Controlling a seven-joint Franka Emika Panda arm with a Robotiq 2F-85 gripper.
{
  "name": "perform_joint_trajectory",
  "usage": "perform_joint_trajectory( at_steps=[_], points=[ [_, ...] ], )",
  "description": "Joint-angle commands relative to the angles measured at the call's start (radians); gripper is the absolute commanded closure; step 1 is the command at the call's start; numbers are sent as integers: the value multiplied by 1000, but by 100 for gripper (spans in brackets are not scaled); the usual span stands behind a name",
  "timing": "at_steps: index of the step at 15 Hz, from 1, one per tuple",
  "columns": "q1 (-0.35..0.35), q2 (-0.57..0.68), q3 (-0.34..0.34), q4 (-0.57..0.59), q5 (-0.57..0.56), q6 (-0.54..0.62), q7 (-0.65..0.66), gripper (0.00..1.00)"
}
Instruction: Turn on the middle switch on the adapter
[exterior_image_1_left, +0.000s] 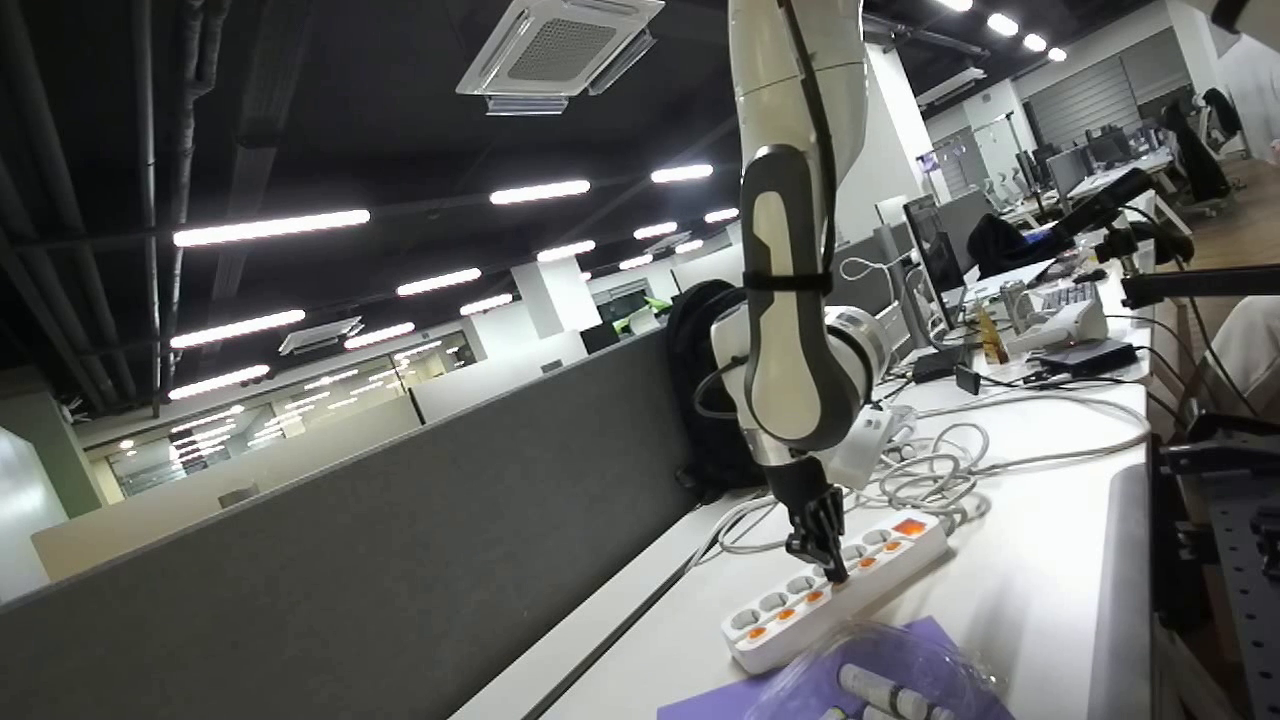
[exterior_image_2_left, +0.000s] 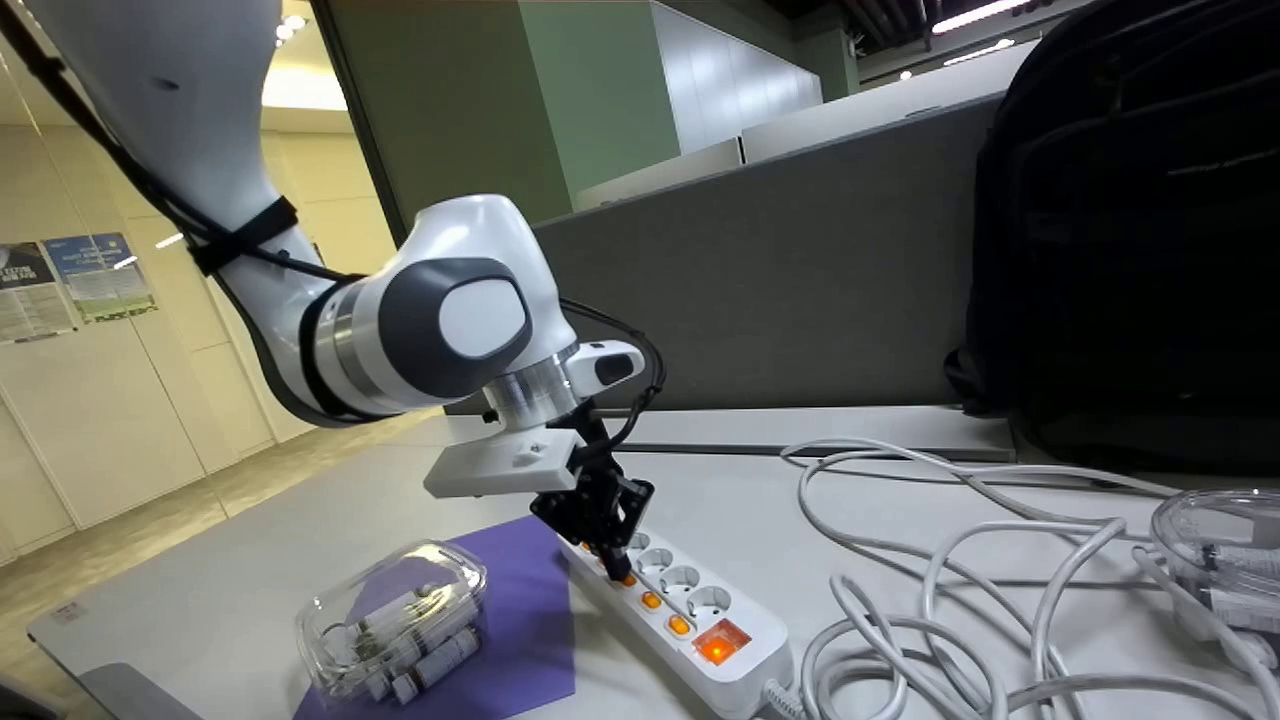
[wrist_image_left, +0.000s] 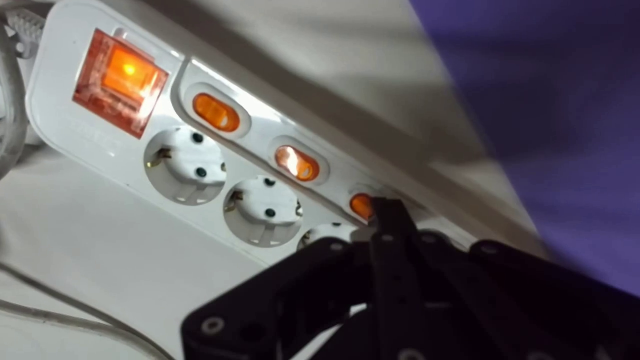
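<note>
The adapter (exterior_image_1_left: 800, 640) is a long white strip lying on the white table. It also shows in both exterior views (exterior_image_2_left: 765, 650) and in the wrist view (wrist_image_left: 95, 145). It has a row of round sockets, small orange switches and a large lit red-orange switch (wrist_image_left: 122, 82) at one end. My gripper (wrist_image_left: 387, 205) is shut and empty, pointing down at the strip. Its fingertips lie over part of the middle switch (wrist_image_left: 360, 205), the third small one from the large switch; contact or pressing cannot be told. The gripper shows in both exterior views (exterior_image_1_left: 835, 572) (exterior_image_2_left: 617, 570).
A purple sheet (exterior_image_2_left: 540, 640) lies beside the strip, with a clear plastic box (exterior_image_2_left: 395, 625) of white tubes on it. Loose white cables (exterior_image_2_left: 940, 560) lie past the large-switch end. A grey partition (exterior_image_1_left: 400, 560) and a black backpack (exterior_image_2_left: 1130, 230) stand behind.
</note>
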Motion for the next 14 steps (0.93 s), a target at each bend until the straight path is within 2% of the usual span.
perform_joint_trajectory(
  at_steps=[1, 4, 7, 14],
  points=[
    [55, 37, -45, 39, -39, -21, 72, 100],
    [92, 56, -77, 61, -65, -71, 104, 100],
    [89, 80, -65, 94, -68, -149, 117, 100],
    [16, 73, 13, 136, -37, -268, 53, 100]
  ],
)
